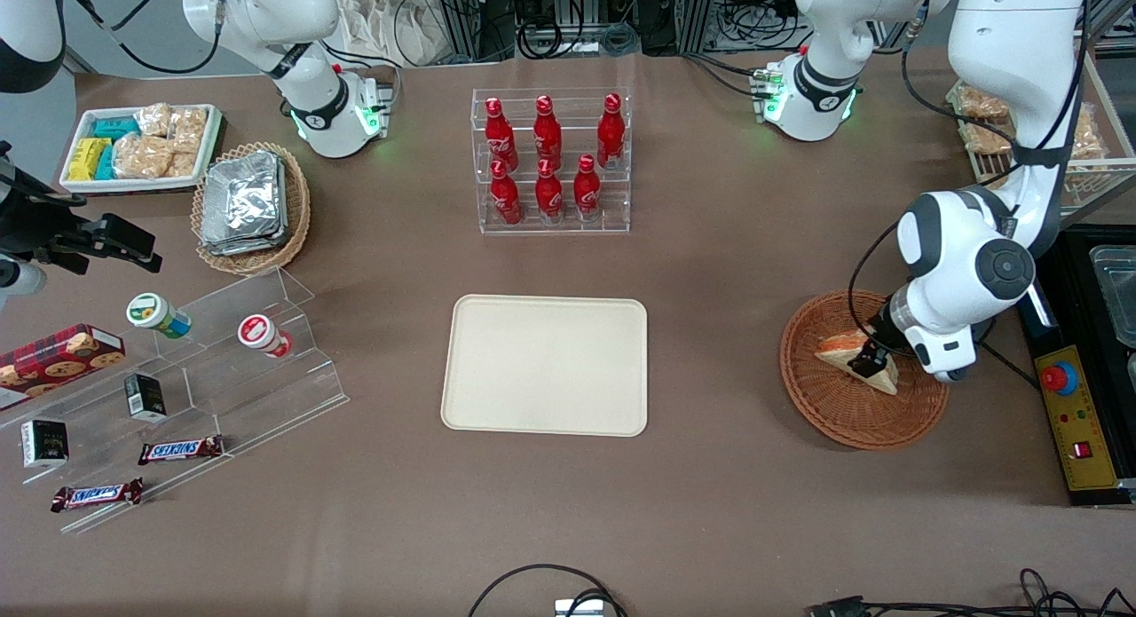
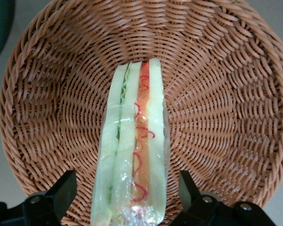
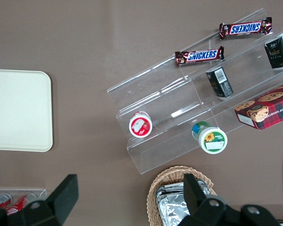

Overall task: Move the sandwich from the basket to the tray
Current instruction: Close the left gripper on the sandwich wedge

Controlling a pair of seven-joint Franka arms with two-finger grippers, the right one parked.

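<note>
The sandwich (image 1: pixel 841 348), a plastic-wrapped wedge of white bread with green and orange-red layers, lies in the round reddish-brown wicker basket (image 1: pixel 821 408) toward the working arm's end of the table. My gripper (image 1: pixel 873 360) is above the basket, over the sandwich. In the left wrist view the sandwich (image 2: pixel 134 141) runs between the two black fingers (image 2: pixel 66 188), with a gap of basket (image 2: pixel 217 94) weave showing on each side. The gripper (image 2: pixel 126 186) is open. The cream-beige tray (image 1: pixel 545 365) sits bare at the table's middle, also in the right wrist view (image 3: pixel 19 110).
A clear rack of red bottles (image 1: pixel 552 160) stands farther from the camera than the tray. Toward the parked arm's end are a clear stepped stand with snacks (image 1: pixel 204 368), a tan basket of foil packets (image 1: pixel 253 204) and a white snack tray (image 1: pixel 142 146). A control box (image 1: pixel 1069 413) lies beside the basket.
</note>
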